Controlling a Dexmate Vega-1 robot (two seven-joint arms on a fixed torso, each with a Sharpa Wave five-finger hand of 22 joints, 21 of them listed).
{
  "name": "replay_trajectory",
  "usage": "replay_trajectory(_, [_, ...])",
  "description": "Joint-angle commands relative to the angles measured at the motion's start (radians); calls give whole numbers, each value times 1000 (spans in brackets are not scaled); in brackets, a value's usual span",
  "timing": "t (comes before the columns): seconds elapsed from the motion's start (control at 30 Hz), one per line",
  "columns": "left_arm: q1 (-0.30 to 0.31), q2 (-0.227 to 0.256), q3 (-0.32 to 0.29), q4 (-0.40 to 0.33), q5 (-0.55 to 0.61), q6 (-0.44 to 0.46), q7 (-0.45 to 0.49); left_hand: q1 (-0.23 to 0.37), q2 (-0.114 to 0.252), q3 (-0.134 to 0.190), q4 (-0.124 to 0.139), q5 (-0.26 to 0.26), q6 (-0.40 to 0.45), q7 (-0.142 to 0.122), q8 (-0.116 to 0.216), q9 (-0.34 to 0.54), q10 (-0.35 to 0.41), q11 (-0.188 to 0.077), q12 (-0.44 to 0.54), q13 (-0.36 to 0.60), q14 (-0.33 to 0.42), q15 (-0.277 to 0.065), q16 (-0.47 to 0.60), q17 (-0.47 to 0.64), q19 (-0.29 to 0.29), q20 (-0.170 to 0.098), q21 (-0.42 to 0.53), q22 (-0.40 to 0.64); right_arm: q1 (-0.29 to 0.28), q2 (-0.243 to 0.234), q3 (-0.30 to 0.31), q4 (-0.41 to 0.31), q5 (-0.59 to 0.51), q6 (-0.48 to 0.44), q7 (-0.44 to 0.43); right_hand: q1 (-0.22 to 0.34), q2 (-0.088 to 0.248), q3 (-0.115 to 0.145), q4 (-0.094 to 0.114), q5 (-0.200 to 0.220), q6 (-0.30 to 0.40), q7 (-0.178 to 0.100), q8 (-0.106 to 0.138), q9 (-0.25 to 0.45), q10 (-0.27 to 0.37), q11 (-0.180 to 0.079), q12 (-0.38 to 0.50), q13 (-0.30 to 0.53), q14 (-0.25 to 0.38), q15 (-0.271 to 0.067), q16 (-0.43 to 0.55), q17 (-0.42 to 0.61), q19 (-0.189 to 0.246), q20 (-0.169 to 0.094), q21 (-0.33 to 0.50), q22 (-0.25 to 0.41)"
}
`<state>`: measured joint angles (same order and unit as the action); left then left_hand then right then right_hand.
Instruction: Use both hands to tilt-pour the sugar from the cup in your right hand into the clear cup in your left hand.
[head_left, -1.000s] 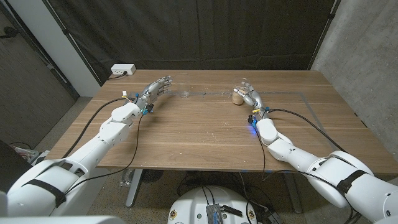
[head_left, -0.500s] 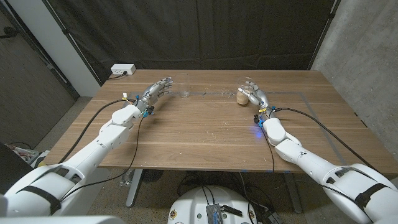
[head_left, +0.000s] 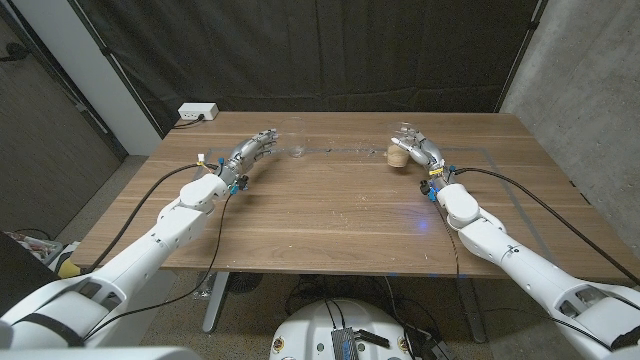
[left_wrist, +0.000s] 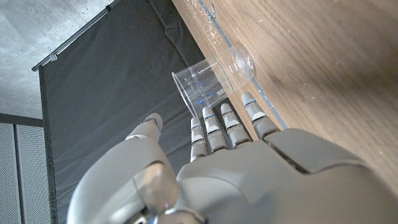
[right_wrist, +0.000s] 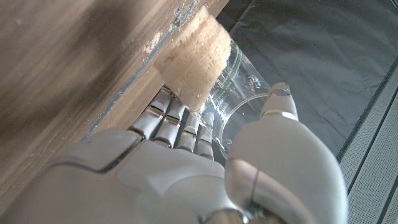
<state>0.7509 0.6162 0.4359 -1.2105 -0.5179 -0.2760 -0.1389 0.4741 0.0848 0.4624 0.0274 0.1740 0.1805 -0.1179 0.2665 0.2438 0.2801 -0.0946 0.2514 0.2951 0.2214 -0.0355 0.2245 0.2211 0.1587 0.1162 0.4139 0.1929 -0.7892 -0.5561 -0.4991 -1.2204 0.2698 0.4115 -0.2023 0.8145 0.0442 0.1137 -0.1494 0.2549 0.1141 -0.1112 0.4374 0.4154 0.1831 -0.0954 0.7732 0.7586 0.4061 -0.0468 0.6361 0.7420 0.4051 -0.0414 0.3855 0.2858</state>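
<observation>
Right hand (head_left: 415, 150) wraps sugar cup (right_wrist: 205, 59), left hand (left_wrist: 205, 168) open near clear cup (left_wrist: 208, 78) — seat both grips firmly before lifting.

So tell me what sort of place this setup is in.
Probably a lab or test room, not a home: a wooden table stands before black curtains, with a bare concrete wall on one side and a white power strip behind.

The head view looks down from above and behind both arms across the whole table (head_left: 330, 215), facing the dark curtain (head_left: 330, 50). Each wrist view sits close behind its own hand, turned so the table (left_wrist: 323, 68) slants down one side. All three share the table's far edge and the curtain.
</observation>
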Motion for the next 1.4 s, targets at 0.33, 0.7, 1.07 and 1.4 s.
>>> replay_trajectory(0.33, [37, 29, 12, -65, 51, 11, 44, 9, -1, 4, -9, 4, 6, -5, 0, 4, 5, -2, 1, 3, 7, -47, 4, 3, 9, -4, -1, 6, -102, -44, 102, -137, 75, -3, 16, 31, -5, -8, -2, -4, 19, -2, 17, 13, -21, 5, 9, 20, -15, -176, 7, 28, -4, -44, 7, 6])
replay_trajectory(0.7, [37, 33, 12, -55, 57, 5, 42, 13, -2, 7, -14, 4, 5, -7, 0, 5, 7, -4, 2, 5, 7, -49, 4, 5, 8, -6, -2, 6, -122, -58, 126, -192, 102, -27, 33, 5, -18, -25, 13, -6, 25, 5, 25, 21, -20, 4, 19, 32, -14, -177, -2, 30, -10, -45, 7, 7])
replay_trajectory(1.07, [44, 30, 10, -40, 59, -9, 47, 19, -4, 10, -19, 4, 5, -6, 1, 5, 8, -5, 2, 6, 8, -50, 4, 6, 11, -7, -2, 6, -145, -100, 156, -327, 184, -165, 60, 21, -7, -17, 9, -3, 31, 12, 31, 27, -10, 8, 29, 39, -5, -180, -5, 33, -6, -44, 11, 7])
replay_trajectory(1.4, [43, 60, 21, -66, 131, -31, 78, 23, -4, 13, -23, 4, 9, -7, 2, 6, 7, -4, 1, 7, 10, -53, 6, 8, 11, -7, -2, 7, -152, -112, 162, -348, 190, -193, 60, 30, -3, -14, 7, -5, 39, 14, 37, 31, -15, 12, 31, 44, -5, -177, -10, 34, -9, -42, 11, 7])
